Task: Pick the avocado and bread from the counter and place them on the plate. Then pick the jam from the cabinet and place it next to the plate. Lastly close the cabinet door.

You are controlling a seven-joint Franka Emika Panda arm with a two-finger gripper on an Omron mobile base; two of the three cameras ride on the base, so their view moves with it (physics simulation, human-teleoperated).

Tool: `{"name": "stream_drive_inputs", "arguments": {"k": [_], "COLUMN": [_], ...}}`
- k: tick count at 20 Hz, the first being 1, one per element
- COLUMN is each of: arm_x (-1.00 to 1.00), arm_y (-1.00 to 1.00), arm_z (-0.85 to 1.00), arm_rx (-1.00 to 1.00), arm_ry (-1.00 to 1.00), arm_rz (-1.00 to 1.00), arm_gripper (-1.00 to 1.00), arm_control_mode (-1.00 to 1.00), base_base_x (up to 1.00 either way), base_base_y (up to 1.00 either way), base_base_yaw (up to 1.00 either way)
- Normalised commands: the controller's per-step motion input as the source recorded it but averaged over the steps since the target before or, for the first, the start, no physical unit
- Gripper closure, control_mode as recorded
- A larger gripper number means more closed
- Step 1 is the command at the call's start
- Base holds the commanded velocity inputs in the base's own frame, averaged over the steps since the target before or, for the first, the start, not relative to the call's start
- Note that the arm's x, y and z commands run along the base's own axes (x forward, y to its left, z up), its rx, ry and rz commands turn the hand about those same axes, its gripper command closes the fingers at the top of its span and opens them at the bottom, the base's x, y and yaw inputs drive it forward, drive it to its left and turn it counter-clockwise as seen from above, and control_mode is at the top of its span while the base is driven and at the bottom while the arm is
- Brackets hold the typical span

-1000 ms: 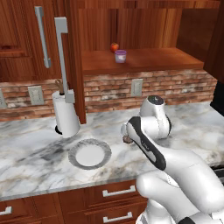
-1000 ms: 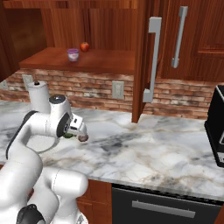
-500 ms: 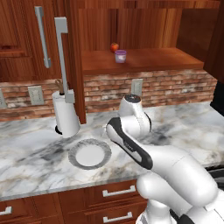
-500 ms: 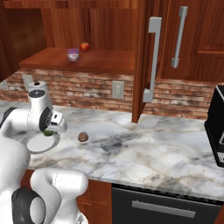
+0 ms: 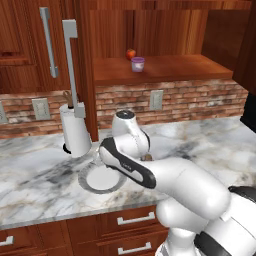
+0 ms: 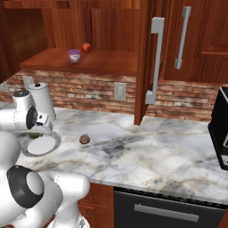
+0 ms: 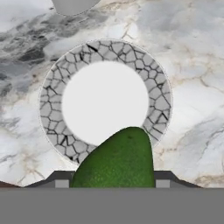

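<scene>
— What's the pincer (image 7: 113, 186) doing?

— Its two dark fingers are clamped on the avocado (image 7: 116, 162), which sticks out between them in the hand view. The green fruit hangs above the plate (image 7: 52, 89), overlapping the plate's near rim in that picture. From the right base view a sliver of green (image 6: 34, 135) shows just under the white wrist, at the plate's (image 6: 52, 144) back edge.

— So the plate is your reference. Where's the bread?

— The bread (image 6: 84, 140) lies on the counter (image 6: 169, 156), a little beyond the plate on the side toward the cabinet door, apart from the rim. In the left base view a small brown bit of it (image 5: 148, 157) peeks past the arm.

— Anything else close to the plate?

— A white paper-towel roll (image 5: 75, 131) stands upright on the counter just behind the plate (image 5: 86, 181), toward the brick wall.

— And the jam?

— Well above and behind the plate, on the cabinet (image 5: 165, 35) shelf. The jam (image 5: 138, 64) stands upright, with a small red-orange fruit (image 5: 130, 53) just beside it, a little further back.

— The door?

— The cabinet door (image 6: 144, 62) stands swung out edge-on toward the cameras, its grey bar handle (image 6: 155, 60) facing us, on the far side of the bread from the plate.
</scene>
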Motion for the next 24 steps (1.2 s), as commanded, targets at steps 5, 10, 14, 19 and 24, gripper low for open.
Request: {"name": "stream_drive_inputs", "arguments": {"k": [5, 10, 14, 19, 24], "arm_x": [0.04, 0.21, 0.34, 0.28, 0.17], "arm_y": [0.50, 0.30, 0.15, 0.10, 0.05], "arm_z": [-0.35, -0.39, -0.40, -0.34, -0.32], "arm_rx": [-0.05, -0.07, -0.07, -0.04, -0.01], "arm_ry": [0.03, 0.00, 0.00, 0.00, 0.00], "arm_rz": [0.05, 0.00, 0.00, 0.00, 0.00], "arm_gripper": [1.00, 1.00, 1.00, 1.00, 1.00], "arm_control_mode": [-1.00, -1.00, -1.00, -1.00, -1.00], "base_base_x": [0.00, 0.00, 0.00, 0.00, 0.00], "base_base_y": [0.00, 0.00, 0.00, 0.00, 0.00], "base_base_yaw": [0.00, 0.00, 0.00, 0.00, 0.00]}}
